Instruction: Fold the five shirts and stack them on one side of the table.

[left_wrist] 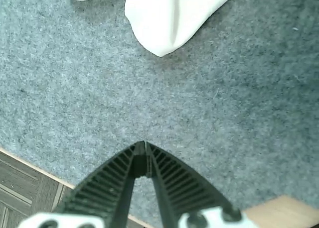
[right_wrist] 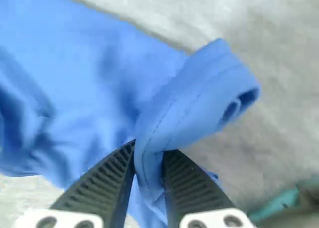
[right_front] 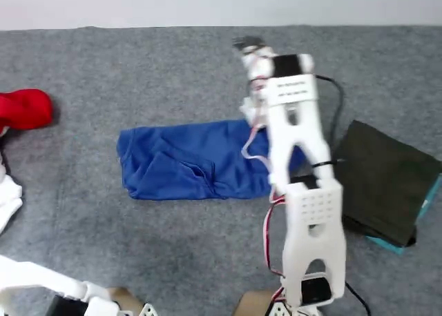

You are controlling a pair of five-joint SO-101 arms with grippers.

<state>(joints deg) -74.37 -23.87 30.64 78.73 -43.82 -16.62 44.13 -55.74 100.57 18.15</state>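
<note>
Right gripper (right_wrist: 148,161) of mine clamps the blue shirt's (right_front: 186,161) end, length running toward the tabletop's (right_front: 83,81) left edge; left gripper (left_wrist: 145,147) closed, empty.

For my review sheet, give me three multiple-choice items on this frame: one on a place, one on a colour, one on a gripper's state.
1. In the high view, where does the folded dark shirt lie relative to the blue shirt?
A. to its right
B. to its left
C. on top of it

2. What colour is the bunched shirt at the high view's left edge?
A. yellow
B. red
C. purple

3. What state is the right gripper in?
A. open, holding nothing
B. shut on the blue shirt
C. shut on nothing

Answers:
1. A, it lies past the blue shirt's right end.
2. B, it is plainly red.
3. B, the right wrist view shows blue cloth pinched between its fingers.
</note>
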